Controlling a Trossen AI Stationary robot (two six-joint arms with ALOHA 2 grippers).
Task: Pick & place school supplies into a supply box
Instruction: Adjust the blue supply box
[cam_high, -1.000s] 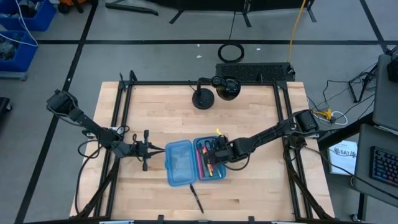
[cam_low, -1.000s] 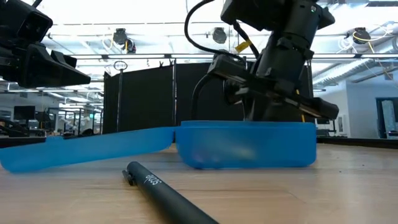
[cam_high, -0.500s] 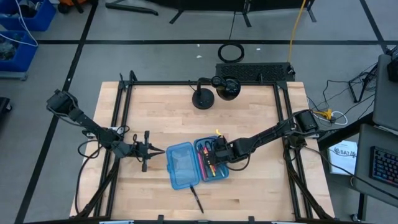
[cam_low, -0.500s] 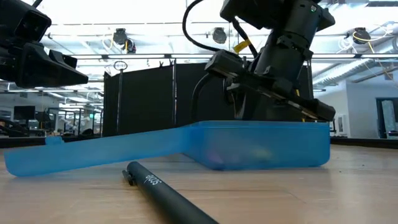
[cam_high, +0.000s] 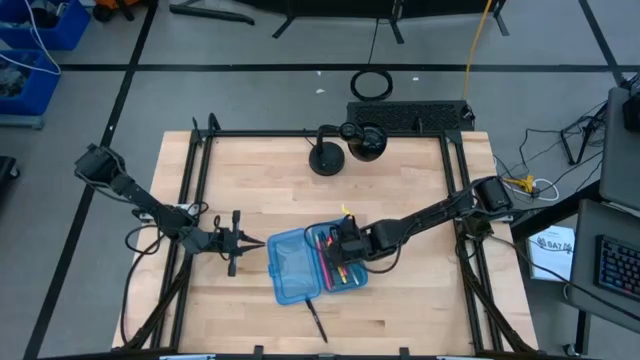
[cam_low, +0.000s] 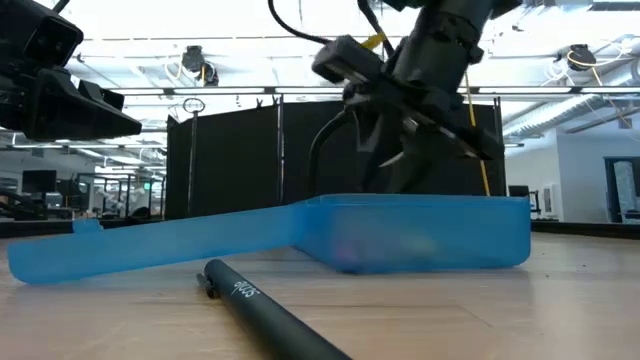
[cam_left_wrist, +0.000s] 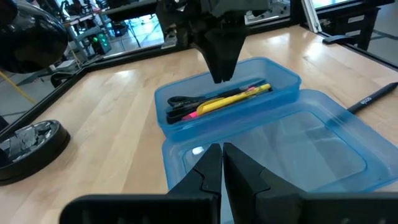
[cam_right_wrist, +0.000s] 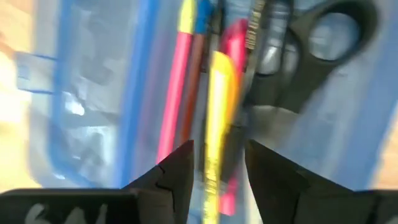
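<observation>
The supply box (cam_high: 318, 264) lies open on the table, its flat lid half (cam_left_wrist: 292, 149) toward the left and its deeper tray half (cam_left_wrist: 273, 71) toward the right. In the tray lie a yellow pen (cam_right_wrist: 217, 106), a pink pen (cam_right_wrist: 174, 87) and black-handled scissors (cam_right_wrist: 323, 37). My right gripper (cam_right_wrist: 221, 171) hangs open just above these, pointing steeply down, with nothing between its fingers. A black pen (cam_high: 316, 320) lies on the wood near the table's front edge. My left gripper (cam_left_wrist: 222, 163) waits shut at the table's left, aimed at the box.
A black lamp with a round base and a round head sits near the far edge. A black metal frame (cam_high: 200, 200) runs round the tabletop. Bare wood lies right of the box and between it and my left gripper.
My right gripper has risen out of the tray and rolled about its own axis; the pens stay lying in the tray. Early in that second the box slid a little and turned slightly on the table, and its lid half now slopes.
</observation>
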